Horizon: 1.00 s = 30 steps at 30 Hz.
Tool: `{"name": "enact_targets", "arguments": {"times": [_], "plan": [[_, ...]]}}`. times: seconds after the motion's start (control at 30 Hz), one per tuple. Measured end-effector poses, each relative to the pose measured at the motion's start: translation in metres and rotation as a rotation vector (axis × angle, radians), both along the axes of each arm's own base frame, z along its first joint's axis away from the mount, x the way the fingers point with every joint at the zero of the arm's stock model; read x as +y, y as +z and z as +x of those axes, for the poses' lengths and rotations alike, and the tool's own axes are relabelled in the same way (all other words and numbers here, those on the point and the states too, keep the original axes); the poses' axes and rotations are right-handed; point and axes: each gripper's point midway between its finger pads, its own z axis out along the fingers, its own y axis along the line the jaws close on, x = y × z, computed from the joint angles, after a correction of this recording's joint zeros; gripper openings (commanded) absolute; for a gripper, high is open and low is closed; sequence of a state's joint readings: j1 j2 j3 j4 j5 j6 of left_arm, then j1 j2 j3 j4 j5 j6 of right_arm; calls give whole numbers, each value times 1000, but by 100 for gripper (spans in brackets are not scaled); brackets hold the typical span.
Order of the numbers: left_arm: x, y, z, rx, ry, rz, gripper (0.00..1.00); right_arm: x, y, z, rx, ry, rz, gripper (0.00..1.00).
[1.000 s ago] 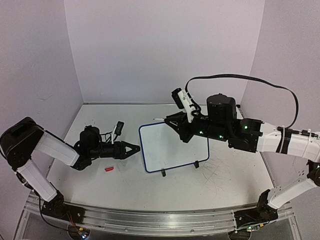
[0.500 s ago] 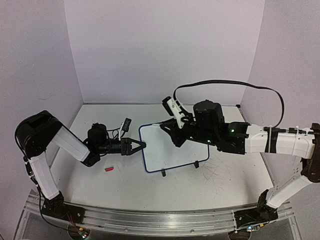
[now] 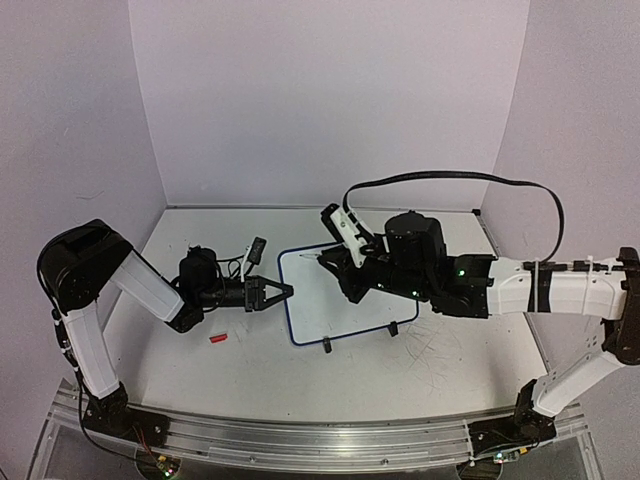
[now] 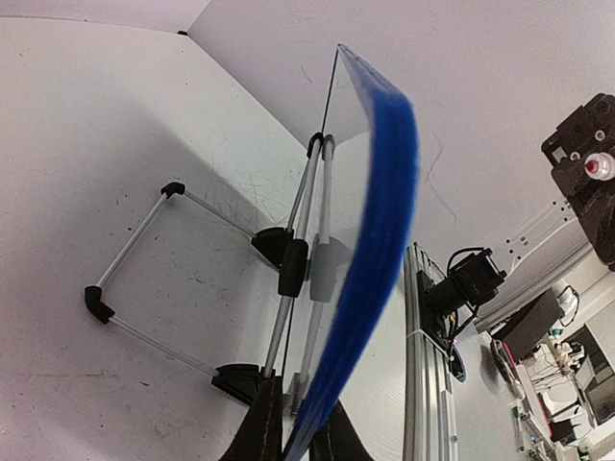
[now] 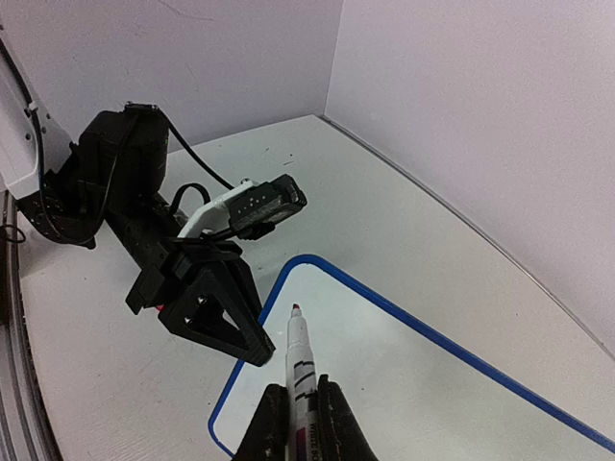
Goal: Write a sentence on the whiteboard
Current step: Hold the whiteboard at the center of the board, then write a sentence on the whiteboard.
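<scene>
1. whiteboard (image 3: 345, 295) — blank, central on the table (image 3: 250, 370), no writing yet.
2. left gripper (image 3: 283, 292) has moved in and closed its jaws on the board's left rim, steadying it.
3. right gripper (image 3: 335, 262), jaws clamped on the marker (image 5: 300, 370), has swung over the top-left corner — writing can likely begin.

1. This place looks like a robotics lab, with a left arm (image 3: 140, 285) and a right arm (image 3: 570, 288) bolted to an aluminium rail (image 3: 300, 440).
2. Plain pale walls (image 3: 320, 100) enclose the scratched white worktop (image 3: 260, 370).
3. The left wrist view shows cluttered equipment benches (image 4: 562, 331) beyond the worktop.
</scene>
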<state>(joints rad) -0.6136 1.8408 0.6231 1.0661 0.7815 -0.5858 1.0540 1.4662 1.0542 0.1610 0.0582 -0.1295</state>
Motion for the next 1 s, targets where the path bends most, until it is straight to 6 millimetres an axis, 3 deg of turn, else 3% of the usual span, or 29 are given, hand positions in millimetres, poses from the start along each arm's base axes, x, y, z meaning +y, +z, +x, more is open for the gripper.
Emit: {"name": "enact_targets", "arguments": {"times": [0.13,0.3,0.83,1.0], "plan": [[0,2,1,-44,1,2,3,3,0,-2,-6,4,3,0],[0,2,1,-90,-2,7,0,9,-14,-2,8,9,-22,0],[3,-1,-2,-149,-5,19,0,22,-51,2,14,0,-103,0],[3,-1,-2,-150,-1,19,0,24,-49,8,-5,-26,-93,0]]}}
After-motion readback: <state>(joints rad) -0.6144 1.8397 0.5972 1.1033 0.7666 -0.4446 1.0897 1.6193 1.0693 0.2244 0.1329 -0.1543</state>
